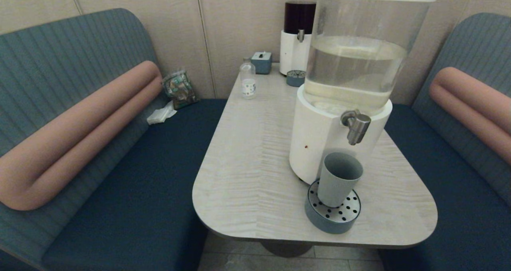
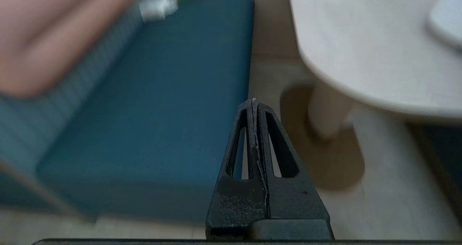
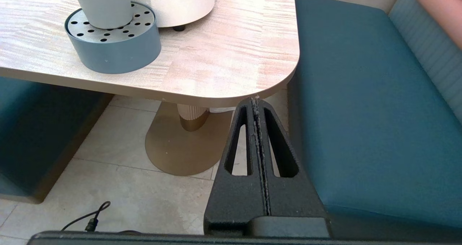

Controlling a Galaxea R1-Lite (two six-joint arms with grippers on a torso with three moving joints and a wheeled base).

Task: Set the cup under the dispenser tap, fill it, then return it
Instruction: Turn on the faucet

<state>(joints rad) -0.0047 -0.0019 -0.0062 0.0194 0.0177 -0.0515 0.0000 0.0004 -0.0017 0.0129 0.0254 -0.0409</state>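
The cup (image 1: 338,178) stood upright on the perforated drip tray (image 1: 333,215), touching it, at the near right part of the table (image 1: 247,163). The dispenser tap (image 1: 356,126) hung above it, spout bent down; from the head view the cup looked slightly left of the spout line, so alignment could not be told for sure. No stream was visible and the inside of the cup showed no clear liquid level. The large dispenser (image 1: 319,143) with its white base sat just behind the tray.

Neither arm showed in the head view. The left gripper (image 2: 254,104) was clenched on nothing, low beside the table, above floor and blue bench seat (image 2: 162,93). The right gripper (image 3: 256,100) was likewise closed and empty, below the table's near right corner, well apart from the cup.

Judgement: the cup sat at the tap, the right arm parked and the left moving, filling probably not begun. Next move likely calls for 1 arm to rise above the table edge and work the tap, without knocking the light cup.

Further back: a small clear bottle (image 1: 248,79) and a dark-liquid dispenser (image 1: 297,35).
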